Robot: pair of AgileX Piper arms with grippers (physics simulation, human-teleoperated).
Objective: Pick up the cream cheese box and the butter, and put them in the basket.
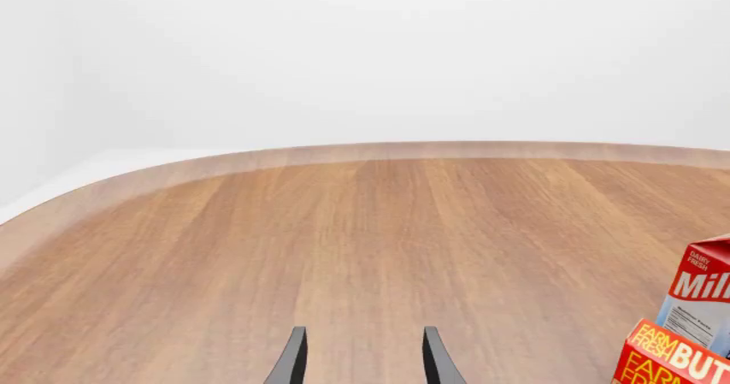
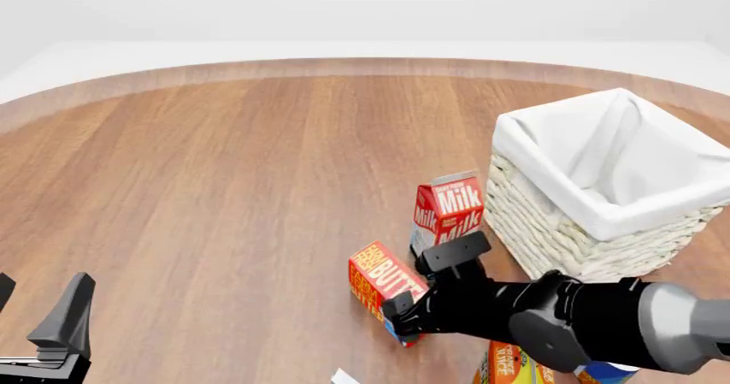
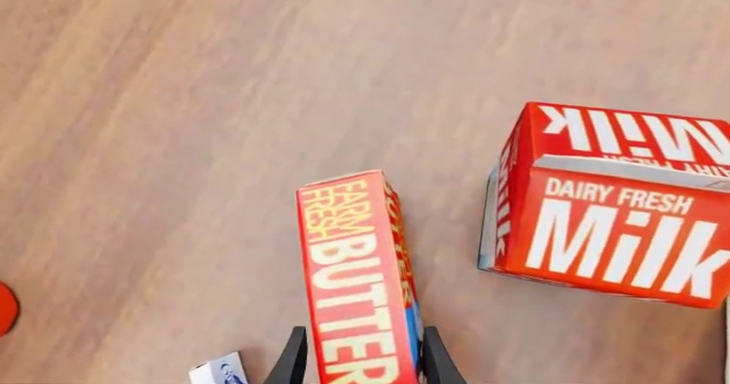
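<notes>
The round wooden tabletop fills the front view. At about 3 o'clock on it stands the basket, upright, its white cloth lining folded over the woven rim. The right arm reaches in from 5 o'clock, dark and bulky. Just beside the basket, toward the centre, the milk carton stands upright. At 7 o'clock from the carton, close but apart from it, lies the butter. The right fingers straddle its near end; in the right wrist view one dark finger sits along each long side of the box, not yet closed against it. An orange juice carton peeks out under the arm. At 8 o'clock the left fingers stand parted above bare wood, holding nothing. At 6 o'clock, on the picture's edge, a pale corner of the cream cheese box shows.
</notes>
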